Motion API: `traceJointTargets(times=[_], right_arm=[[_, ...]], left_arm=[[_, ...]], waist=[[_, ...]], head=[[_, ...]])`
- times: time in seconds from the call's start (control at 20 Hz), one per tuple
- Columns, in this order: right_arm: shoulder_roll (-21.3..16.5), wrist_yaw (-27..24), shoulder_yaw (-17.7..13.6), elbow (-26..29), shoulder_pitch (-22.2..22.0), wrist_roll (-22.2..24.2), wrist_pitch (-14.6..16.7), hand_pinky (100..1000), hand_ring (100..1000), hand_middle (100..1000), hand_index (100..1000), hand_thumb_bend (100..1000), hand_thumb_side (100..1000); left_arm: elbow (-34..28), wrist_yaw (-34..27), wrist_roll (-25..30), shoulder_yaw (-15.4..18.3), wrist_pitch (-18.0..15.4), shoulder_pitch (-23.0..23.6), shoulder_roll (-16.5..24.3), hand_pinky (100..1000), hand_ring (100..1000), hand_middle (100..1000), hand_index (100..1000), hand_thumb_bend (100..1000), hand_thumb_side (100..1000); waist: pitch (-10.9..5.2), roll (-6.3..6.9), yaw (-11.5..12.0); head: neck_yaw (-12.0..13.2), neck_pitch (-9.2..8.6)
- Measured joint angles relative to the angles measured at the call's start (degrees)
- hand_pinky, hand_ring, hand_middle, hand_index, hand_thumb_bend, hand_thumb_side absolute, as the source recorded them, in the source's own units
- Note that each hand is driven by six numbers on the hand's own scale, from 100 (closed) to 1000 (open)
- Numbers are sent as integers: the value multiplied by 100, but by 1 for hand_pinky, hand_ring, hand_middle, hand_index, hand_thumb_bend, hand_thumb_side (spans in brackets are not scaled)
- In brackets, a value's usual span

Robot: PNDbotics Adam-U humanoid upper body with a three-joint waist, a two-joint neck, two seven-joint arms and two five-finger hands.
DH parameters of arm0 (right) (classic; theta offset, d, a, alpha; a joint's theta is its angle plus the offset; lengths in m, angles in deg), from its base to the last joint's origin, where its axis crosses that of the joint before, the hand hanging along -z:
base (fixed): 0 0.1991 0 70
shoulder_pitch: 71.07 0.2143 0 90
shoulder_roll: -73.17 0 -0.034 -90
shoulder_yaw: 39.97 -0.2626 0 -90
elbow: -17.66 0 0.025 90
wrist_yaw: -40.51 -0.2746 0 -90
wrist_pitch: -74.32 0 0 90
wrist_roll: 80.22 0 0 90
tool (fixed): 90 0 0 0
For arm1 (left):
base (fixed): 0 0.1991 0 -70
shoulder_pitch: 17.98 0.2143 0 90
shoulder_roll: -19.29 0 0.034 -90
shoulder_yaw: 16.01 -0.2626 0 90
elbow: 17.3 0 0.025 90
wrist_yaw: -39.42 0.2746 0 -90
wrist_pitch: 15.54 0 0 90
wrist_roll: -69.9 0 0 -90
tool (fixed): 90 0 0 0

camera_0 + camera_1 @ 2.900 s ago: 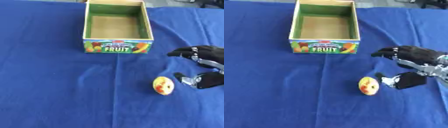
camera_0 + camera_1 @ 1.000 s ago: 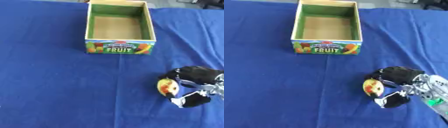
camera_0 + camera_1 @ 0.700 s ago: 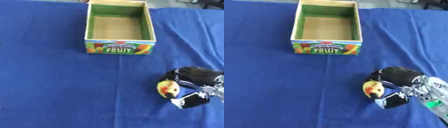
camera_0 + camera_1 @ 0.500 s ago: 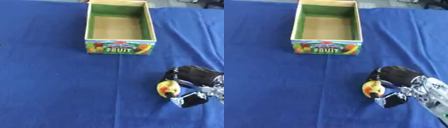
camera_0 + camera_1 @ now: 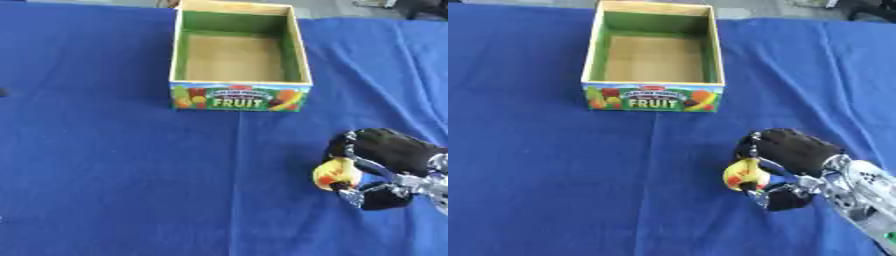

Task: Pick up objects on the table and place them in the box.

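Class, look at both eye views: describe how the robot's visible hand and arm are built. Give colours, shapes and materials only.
Only the right hand shows. Its back is a rounded matte black shell, and the fingers are black with silvery metal links. Behind it, the forearm is silver-grey machined metal with exposed joints and small dark parts. A small green mark on it can be made out. The left hand is out of view.

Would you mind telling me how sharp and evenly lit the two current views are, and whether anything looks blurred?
Left eye view: soft overall; the right hand and the yellow fruit in its fingers look smeared, while the box label remains readable. Right eye view: similarly soft, with even light on the blue cloth, no glare, and only a faint shadow inside the box.
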Motion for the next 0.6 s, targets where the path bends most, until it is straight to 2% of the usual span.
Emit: traceJointTargets(times=[0.2, 0.25, 0.3, 0.6], right_arm=[[0, -140, -46, -12, 129, -248, 52, 520, 503, 482, 517, 100, 175], [-1, -183, -70, -13, 161, -307, 73, 518, 500, 483, 514, 100, 263], [-2, -222, -93, -13, 195, -365, 90, 517, 498, 480, 513, 100, 181], [-67, -479, -303, -13, 454, -709, 188, 511, 486, 474, 501, 100, 198]], left_arm=[[0, 1, 16, 0, 11, 0, 0, 448, 574, 563, 790, 100, 964], [0, 1, 20, 0, 14, 0, 0, 448, 574, 563, 790, 100, 964], [0, 1, 24, 0, 19, 0, 0, 448, 574, 564, 790, 100, 963], [0, 2, 40, 0, 33, 0, 0, 448, 574, 564, 790, 100, 963]], waist=[[-1, -6, -18], [-1, -9, -23], [-1, -11, -24], [-2, -13, -17]], head=[[0, 0], [-1, 0], [-1, 0], [-2, 2]])
